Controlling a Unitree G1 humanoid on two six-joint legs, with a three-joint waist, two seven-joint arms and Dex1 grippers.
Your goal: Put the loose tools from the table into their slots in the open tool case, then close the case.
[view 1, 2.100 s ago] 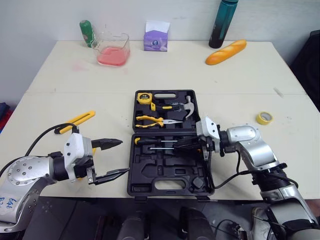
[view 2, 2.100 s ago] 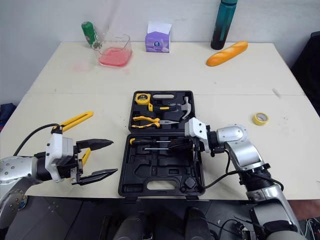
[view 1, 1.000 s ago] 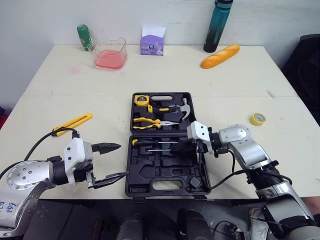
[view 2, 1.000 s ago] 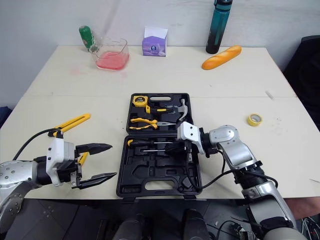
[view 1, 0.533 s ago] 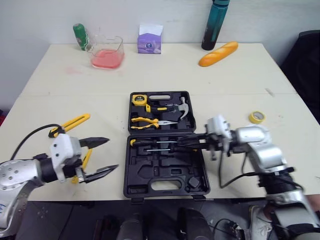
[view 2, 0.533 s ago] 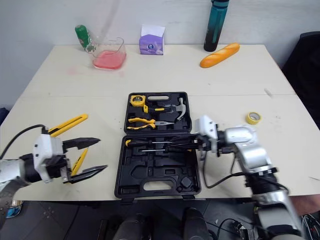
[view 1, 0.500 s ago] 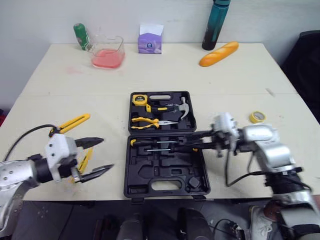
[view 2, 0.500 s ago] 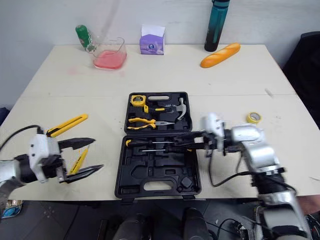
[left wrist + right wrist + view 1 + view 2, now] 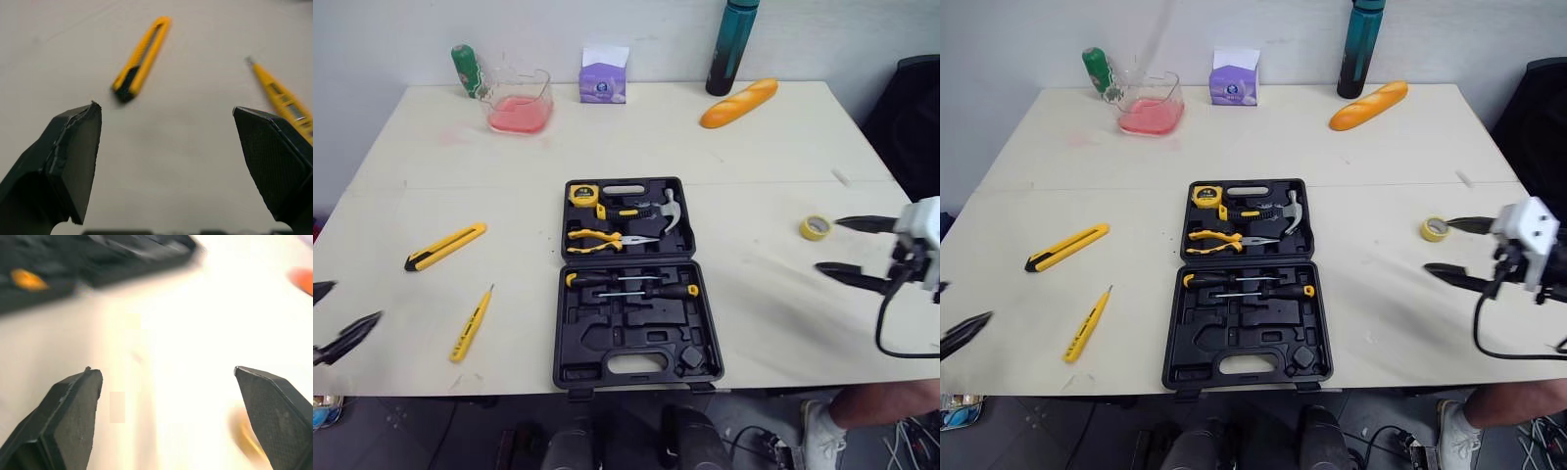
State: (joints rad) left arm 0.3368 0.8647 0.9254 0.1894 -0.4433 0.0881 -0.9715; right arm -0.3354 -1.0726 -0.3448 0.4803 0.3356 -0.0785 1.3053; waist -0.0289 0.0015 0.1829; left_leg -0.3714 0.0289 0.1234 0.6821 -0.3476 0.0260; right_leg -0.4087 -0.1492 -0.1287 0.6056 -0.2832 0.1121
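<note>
Case (image 9: 607, 338) sits open at centre of the surface (image 9: 754, 147). Its far half holds pliers (image 9: 597, 235) and a hammer (image 9: 668, 208), its near half two screwdrivers (image 9: 626, 282). Some near-half slots look empty.

Loose tools:
- Yellow utility knife (image 9: 445, 246), 9 o'clock of the case.
- Yellow tester screwdriver (image 9: 472, 324), 8 o'clock, well apart from the case.
- Yellow tape roll (image 9: 815, 227), 3 o'clock.

Left jaws are spread wide and empty at the surface's 8 o'clock edge, outboard of the tester. Right jaws are spread and empty, just beside the tape roll.

Likely step: left arm fetches the tester (nearest to it; the knife lies further off).

To do it well:
- Square the jaws across the handle at mid-length.
- Get low before closing.
- Make both sides touch together, since a thin, light tool will probably skid if nudged from one side.
- Carry it level to a long narrow slot.
</note>
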